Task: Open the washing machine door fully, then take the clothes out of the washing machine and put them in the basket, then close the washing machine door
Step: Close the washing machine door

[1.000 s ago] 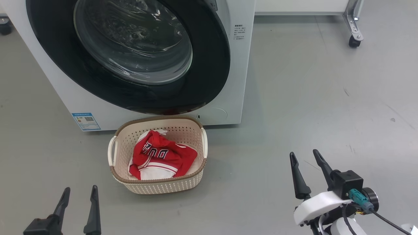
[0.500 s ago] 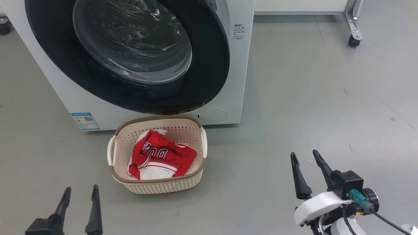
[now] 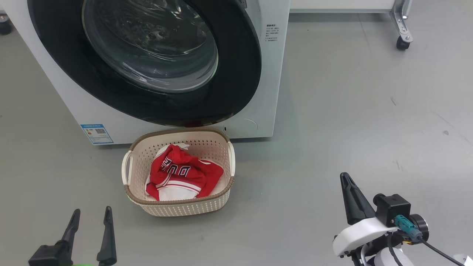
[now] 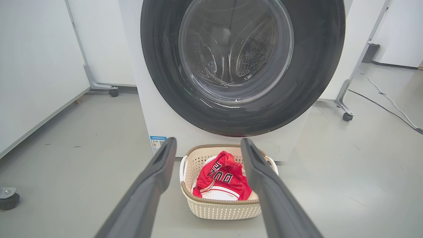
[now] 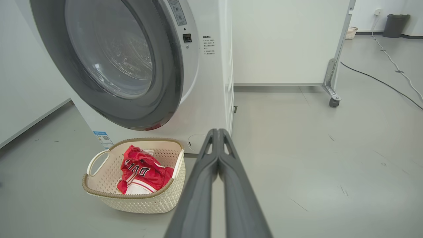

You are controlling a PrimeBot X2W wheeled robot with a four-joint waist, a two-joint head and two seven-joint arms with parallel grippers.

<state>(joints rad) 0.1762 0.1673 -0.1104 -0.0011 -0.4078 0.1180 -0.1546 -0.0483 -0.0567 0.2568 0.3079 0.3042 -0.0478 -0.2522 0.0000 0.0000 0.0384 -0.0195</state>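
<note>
The washing machine (image 3: pixel 268 96) stands at the upper left with its door (image 3: pixel 240 74) flat against the front, black rim around the glass bowl. On the floor right before it sits the basket (image 3: pixel 177 208), holding the clothes (image 3: pixel 181 173), a crumpled red jersey with white trim. My left gripper (image 3: pixel 92 210) hovers open and empty at the lower left, short of the basket; the left wrist view frames the basket (image 4: pixel 224 210) between its fingers. My right gripper (image 3: pixel 346 177) is shut on nothing, low at the right, its tips (image 5: pixel 216 130) pressed together.
A blue label (image 3: pixel 97 133) marks the machine's lower left corner. A white panel on a castered foot (image 3: pixel 402 42) stands behind at the right. A cable (image 5: pixel 380 79) runs across the grey floor far right, near a dark bin (image 5: pixel 395 23).
The right gripper's fingers, spread apart before, have come together. The left gripper, basket and door stay as they were; the head view shifted only slightly.
</note>
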